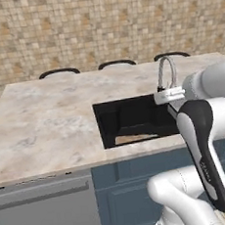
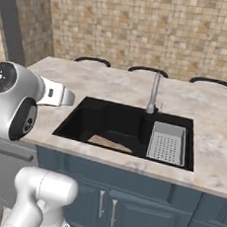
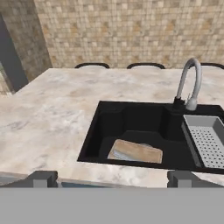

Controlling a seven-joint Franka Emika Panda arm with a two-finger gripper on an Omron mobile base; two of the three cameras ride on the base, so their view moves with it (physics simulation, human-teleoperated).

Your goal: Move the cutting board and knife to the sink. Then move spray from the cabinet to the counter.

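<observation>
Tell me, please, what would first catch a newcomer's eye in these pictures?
The deep black rectangular sink cut into the beige marbled stone counter stands out first, with a light-brown wooden cutting board lying flat on its floor. A curved silver gooseneck faucet rises behind it, above a perforated grey strainer basket.

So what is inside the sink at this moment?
In the sink, the cutting board lies flat on the bottom, and a grey perforated strainer tray sits at one end. Something grey peeks from behind the board; whether it is the knife cannot be told.
</observation>
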